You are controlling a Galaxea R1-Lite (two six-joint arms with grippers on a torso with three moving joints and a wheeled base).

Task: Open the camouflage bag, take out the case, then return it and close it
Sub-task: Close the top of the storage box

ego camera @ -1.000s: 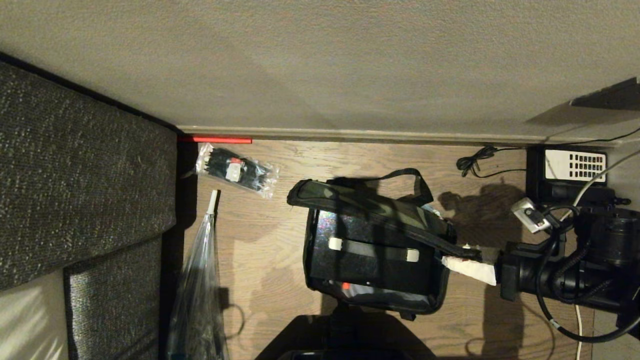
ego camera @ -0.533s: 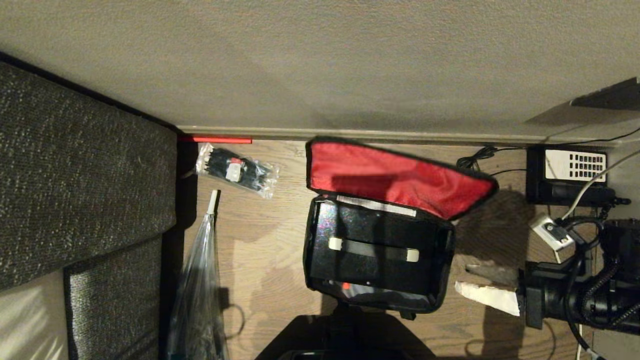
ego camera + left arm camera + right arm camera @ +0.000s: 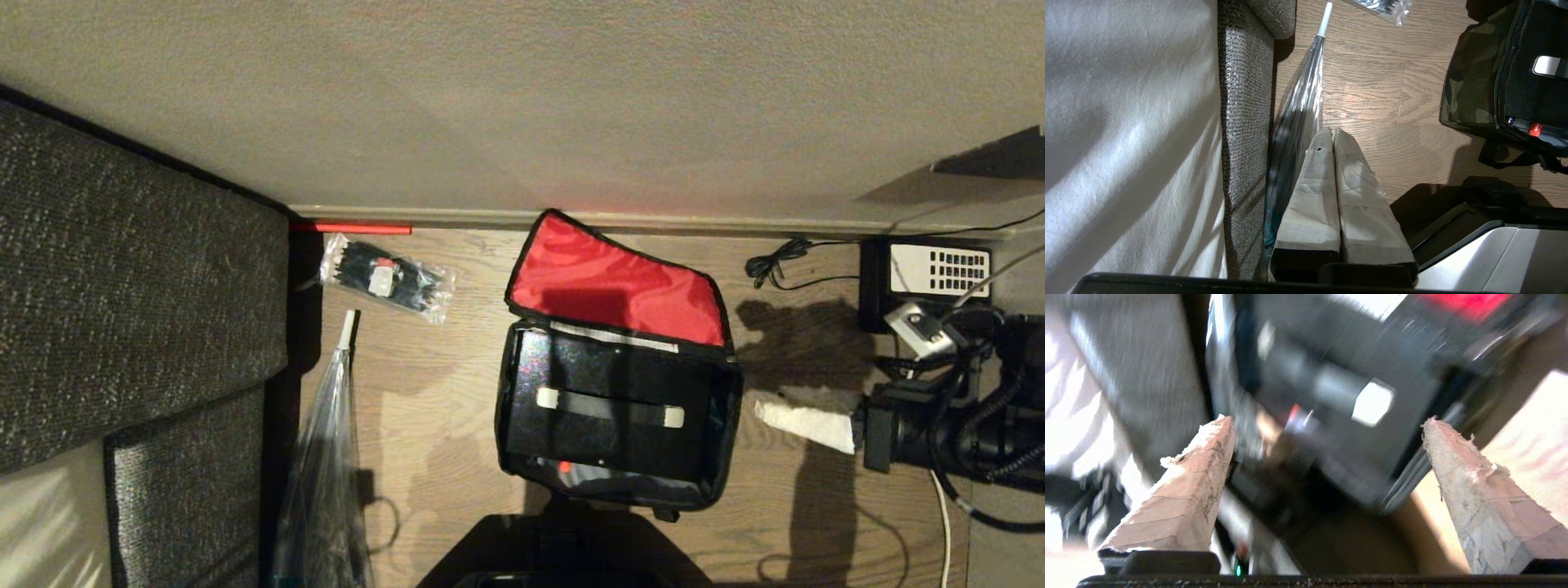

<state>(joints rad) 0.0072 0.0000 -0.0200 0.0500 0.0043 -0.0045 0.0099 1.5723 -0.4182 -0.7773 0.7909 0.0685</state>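
camouflage bag (image 3: 618, 425) sits mid-floor (image 3: 441, 408), a little off the back wall's skirting; lid (image 3: 616, 282) flipped up and back toward the wall, red lining showing; inside, black case (image 3: 608, 404) with a strap handle and pale end caps lies flat in the open body; small red tab at the bag's near edge.

right gripper (image 3: 1327, 449) at the bag's right side, just off its right wall, not touching; taped fingers (image 3: 1474, 486) spread wide, nothing between them; right wrist view blurred.

left gripper (image 3: 1333, 134) high above the sofa's edge at the floor's left edge, tape-wrapped fingers pressed together, empty; clear umbrella (image 3: 322, 457) lies alongside the sofa.

bag of cable ties (image 3: 385, 278) near the floor's back-left corner; black telephone (image 3: 927, 278) with white keypad at the back right by the wall, coiled cord (image 3: 775, 263) beside it.
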